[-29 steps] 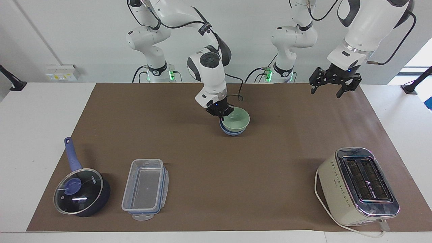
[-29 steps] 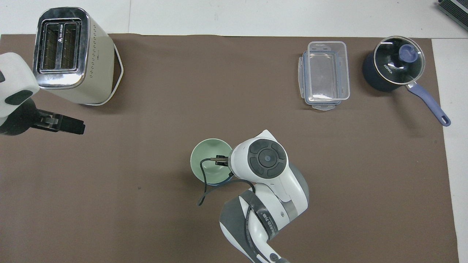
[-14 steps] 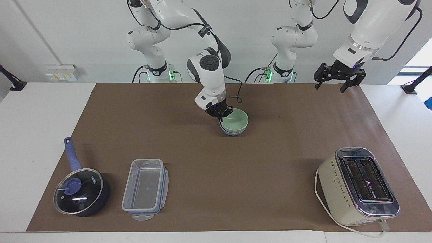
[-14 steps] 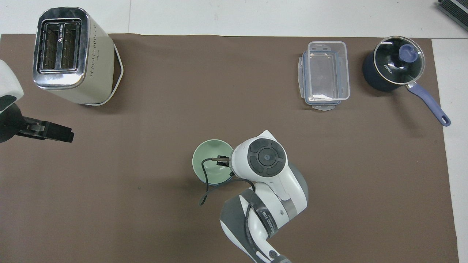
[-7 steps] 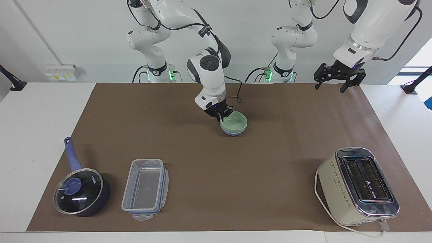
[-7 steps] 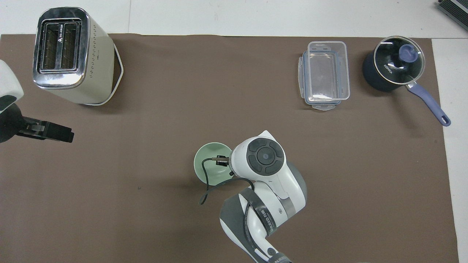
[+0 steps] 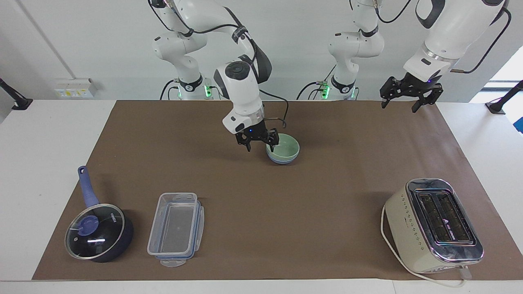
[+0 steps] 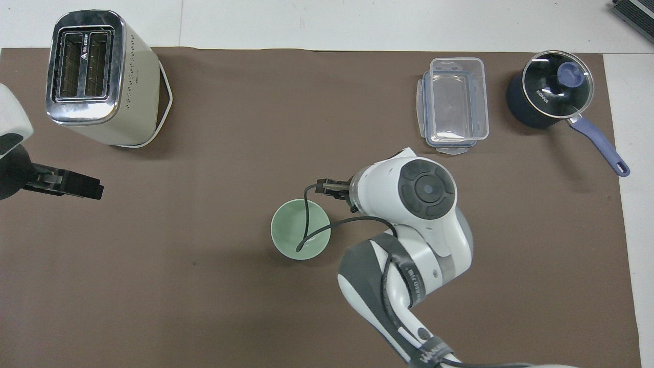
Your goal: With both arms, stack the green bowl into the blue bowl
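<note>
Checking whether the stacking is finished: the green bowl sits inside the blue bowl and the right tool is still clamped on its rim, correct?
Not quite. The green bowl does sit inside the blue bowl, but the right tool is open and clear of the rim, beside the bowls. The facing view shows it.

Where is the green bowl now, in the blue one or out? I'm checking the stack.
In: the green bowl sits nested in the blue bowl, only whose lower edge shows.

Two white jointed arms (image 7: 241, 87) with grey-black joint bands and round dark caps; black two-finger grippers: right gripper (image 7: 259, 143), left gripper (image 7: 409, 102). Thin black cables loop along the links. Green lights glow at the bases (image 7: 208, 89).
</note>
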Controlling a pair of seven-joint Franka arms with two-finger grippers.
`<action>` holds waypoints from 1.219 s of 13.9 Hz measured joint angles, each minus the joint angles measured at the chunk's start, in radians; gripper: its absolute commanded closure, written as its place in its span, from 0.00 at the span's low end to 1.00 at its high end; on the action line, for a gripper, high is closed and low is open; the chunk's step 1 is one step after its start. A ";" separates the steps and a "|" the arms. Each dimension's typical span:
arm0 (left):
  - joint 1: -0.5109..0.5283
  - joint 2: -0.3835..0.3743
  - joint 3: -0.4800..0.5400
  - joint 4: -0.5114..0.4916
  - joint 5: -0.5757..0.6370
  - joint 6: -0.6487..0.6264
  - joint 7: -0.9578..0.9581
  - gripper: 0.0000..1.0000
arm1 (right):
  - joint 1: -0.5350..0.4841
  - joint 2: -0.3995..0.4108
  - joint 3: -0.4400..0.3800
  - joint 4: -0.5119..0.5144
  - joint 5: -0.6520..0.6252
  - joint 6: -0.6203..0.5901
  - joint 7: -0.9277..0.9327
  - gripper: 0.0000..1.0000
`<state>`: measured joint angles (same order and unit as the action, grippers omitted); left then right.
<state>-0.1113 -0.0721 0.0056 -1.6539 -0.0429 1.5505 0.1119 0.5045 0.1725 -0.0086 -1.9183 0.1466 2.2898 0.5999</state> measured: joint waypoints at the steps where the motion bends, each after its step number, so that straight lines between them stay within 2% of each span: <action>1: 0.000 0.000 0.000 0.000 0.000 0.000 0.000 0.00 | -0.032 -0.024 -0.001 0.008 0.000 -0.038 -0.030 0.00; 8: 0.000 0.000 0.000 0.000 0.000 0.000 0.000 0.00 | -0.201 -0.161 -0.005 0.086 -0.055 -0.320 -0.162 0.00; 14: 0.000 0.000 0.000 0.000 0.000 0.000 0.000 0.00 | -0.365 -0.200 -0.010 0.187 -0.097 -0.531 -0.309 0.00; 17: 0.000 0.000 0.000 0.000 0.000 0.000 0.000 0.00 | -0.422 -0.221 -0.012 0.207 -0.103 -0.585 -0.352 0.00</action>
<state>-0.1112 -0.0721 0.0056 -1.6539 -0.0429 1.5505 0.1119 0.0825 -0.0486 -0.0207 -1.7112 0.0440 1.7043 0.2476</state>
